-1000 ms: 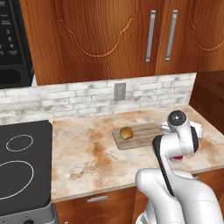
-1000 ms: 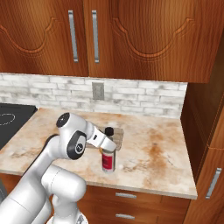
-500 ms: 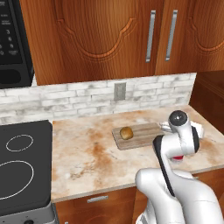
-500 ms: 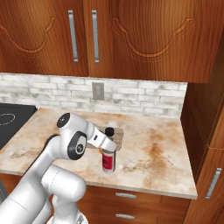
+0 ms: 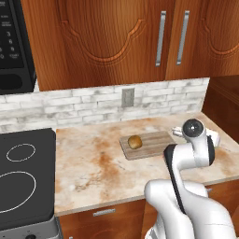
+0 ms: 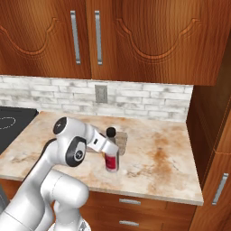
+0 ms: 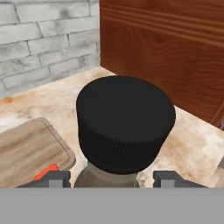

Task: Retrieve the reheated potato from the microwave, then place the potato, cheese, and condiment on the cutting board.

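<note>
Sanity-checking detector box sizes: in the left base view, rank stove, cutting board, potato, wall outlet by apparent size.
1. Stove, by far the largest, though cut off by the frame.
2. Cutting board, partly hidden by the arm.
3. Wall outlet and potato: too alike to rank.

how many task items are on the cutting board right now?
1. The potato sits on the board. The condiment bottle is held up in the gripper just off the board's edge. The arm covers part of the board, so something may be hidden there.
</note>
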Controlling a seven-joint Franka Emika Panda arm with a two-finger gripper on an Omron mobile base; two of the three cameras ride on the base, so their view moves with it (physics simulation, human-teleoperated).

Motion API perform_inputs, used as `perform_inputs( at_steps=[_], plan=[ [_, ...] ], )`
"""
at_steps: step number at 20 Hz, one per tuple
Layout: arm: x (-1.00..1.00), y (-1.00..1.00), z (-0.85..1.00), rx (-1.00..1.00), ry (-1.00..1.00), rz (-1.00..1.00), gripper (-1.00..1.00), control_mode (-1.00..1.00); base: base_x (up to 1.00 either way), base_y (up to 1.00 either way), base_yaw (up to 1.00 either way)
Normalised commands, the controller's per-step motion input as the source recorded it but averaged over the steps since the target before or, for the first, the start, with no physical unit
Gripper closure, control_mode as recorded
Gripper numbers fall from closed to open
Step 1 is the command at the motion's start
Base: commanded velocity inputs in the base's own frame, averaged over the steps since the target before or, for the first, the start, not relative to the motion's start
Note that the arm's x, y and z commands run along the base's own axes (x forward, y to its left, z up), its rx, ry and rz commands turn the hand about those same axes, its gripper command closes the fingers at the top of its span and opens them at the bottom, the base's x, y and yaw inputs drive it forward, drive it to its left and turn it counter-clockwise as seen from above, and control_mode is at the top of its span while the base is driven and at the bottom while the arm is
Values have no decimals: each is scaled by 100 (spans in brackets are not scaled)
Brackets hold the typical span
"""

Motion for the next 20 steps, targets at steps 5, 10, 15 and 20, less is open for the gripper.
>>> perform_inputs(
  at_steps=[5, 10, 15, 20],
  plan=[
    [0, 6, 43, -5, 0, 0, 100, -100, 0, 0, 0],
    [4, 8, 49, -4, 0, 0, 100, -100, 0, 0, 0],
    [5, 21, 33, 0, 0, 0, 100, -100, 0, 0, 0],
    [16, 24, 17, 0, 0, 0, 100, -100, 0, 0, 0]
  ],
)
